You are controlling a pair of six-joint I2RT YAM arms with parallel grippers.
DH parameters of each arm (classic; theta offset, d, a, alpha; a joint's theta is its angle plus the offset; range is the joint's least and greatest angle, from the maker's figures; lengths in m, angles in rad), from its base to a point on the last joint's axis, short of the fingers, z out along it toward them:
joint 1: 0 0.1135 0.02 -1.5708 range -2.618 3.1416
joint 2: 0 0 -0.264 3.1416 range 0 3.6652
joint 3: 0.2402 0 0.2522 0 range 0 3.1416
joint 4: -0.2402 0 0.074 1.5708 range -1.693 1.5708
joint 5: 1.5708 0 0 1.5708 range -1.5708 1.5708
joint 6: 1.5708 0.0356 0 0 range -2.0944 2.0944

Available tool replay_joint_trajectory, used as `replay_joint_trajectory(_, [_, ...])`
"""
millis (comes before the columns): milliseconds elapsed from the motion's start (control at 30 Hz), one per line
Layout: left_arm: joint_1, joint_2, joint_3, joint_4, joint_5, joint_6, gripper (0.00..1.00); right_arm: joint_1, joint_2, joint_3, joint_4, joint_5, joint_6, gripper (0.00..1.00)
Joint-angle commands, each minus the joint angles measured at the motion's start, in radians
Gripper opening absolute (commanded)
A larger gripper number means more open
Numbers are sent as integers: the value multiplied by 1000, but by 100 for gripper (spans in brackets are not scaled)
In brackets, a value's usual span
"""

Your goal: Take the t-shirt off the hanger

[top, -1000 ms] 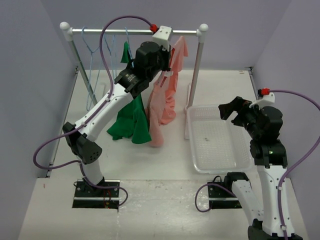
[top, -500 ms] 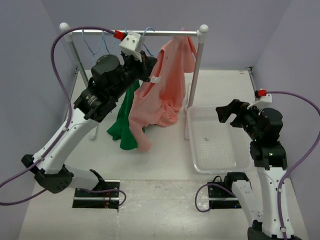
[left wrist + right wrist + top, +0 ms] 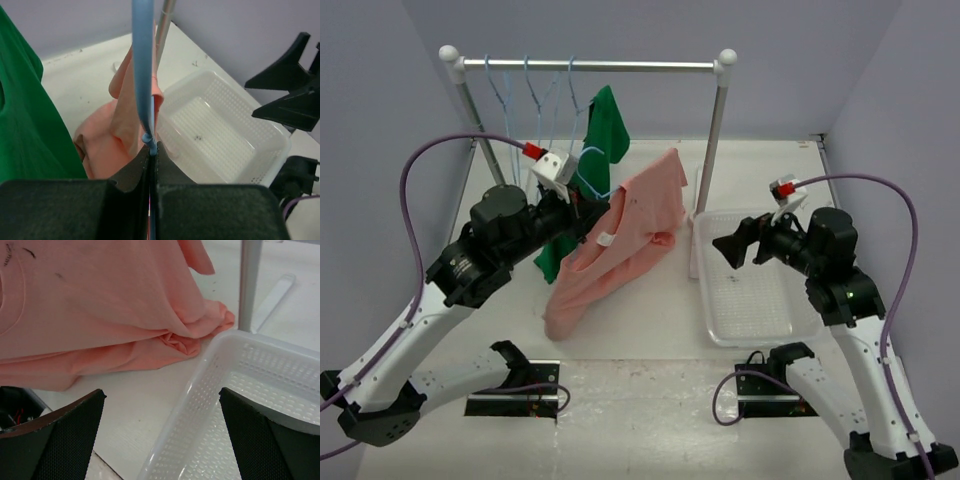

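T-shirt (image 3: 620,240), salmon-pink, hangs stretched in the middle of the table (image 3: 650,350), left of the basket. Its near end trails down toward the front edge, and its far right corner lies bunched on the table just beside the basket's far left corner. The left gripper (image 3: 582,215), nearer me and to the left, has its jaws pressed together on the light-blue hanger (image 3: 143,75), pinching the wire at the twist below the hook. The wire runs into the shirt's neck by the small white label, so the shirt drapes from it. I cannot tell whether both shoulders sit on the wire.

On the right, the right gripper (image 3: 728,245) hovers over the left side of the white plastic basket (image 3: 750,335), pointing at the pink cloth. Its fingers are spread wide and hold nothing.

Farther back, a dark green t-shirt (image 3: 605,130) hangs behind the left arm. It hangs from the grey rail (image 3: 620,66), with spare blue hangers (image 3: 535,90) at the rail's left end.
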Motion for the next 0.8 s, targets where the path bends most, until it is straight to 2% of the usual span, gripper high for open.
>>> replay_joint_trajectory(0, [-5, -78, -32, -62, 90, -46, 0, 84, 65, 38, 45, -55, -134, 99])
replay_joint_trajectory(133, [-5, -139, -82, -123, 234, -16, 0, 122, 128, 62, 86, -113, -285, 99])
replay_joint_trajectory(200, [-5, -159, -77, -151, 252, 0, 0, 138, 169, 90, 86, -172, -422, 99])
replay_joint_trajectory(333, [-5, -205, -86, -193, 305, 22, 0, 144, 319, 190, 19, -261, -548, 99])
replay_joint_trajectory(500, [-4, -216, -100, -205, 334, 22, 0, 144, 404, 254, -24, -410, -682, 97])
replay_joint_trajectory(533, [-4, -216, -102, -205, 328, 20, 0, 144, 418, 262, -30, -420, -687, 94])
replay_joint_trajectory(667, [-4, -222, -108, -200, 340, 31, 0, 144, 473, 285, -6, -485, -699, 70])
replay_joint_trajectory(700, [-5, -222, -108, -200, 338, 33, 0, 144, 479, 289, -6, -492, -701, 59])
replay_joint_trajectory(767, [-5, -224, -112, -197, 335, 34, 0, 142, 491, 305, -12, -502, -713, 44])
